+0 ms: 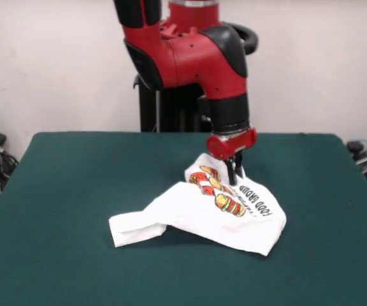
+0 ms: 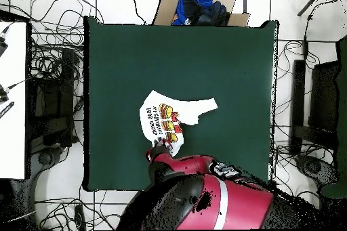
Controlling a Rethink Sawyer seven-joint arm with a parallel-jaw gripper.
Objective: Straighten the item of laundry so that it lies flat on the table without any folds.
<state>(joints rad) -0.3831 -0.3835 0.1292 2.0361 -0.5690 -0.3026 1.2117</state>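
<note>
The white T-shirt (image 1: 202, 213) with food prints and black text lies crumpled in the middle of the dark green table (image 1: 75, 191). One part stretches out to the left, and the printed part is folded and reaches toward the far side. My gripper (image 1: 235, 178) points straight down at the shirt's far edge, shut on the cloth there and holding that edge at table level. In the overhead view the shirt (image 2: 169, 116) lies near the robot's side of the table (image 2: 203, 59). The gripper (image 2: 160, 145) is at the shirt's lower edge, mostly hidden under the red arm.
A cardboard box holding blue cloth (image 2: 200, 8) stands beyond the table's far edge in the overhead view. Cables and a dark frame (image 2: 318, 106) lie on the floor around the table. Green tabletop surrounds the shirt on all sides.
</note>
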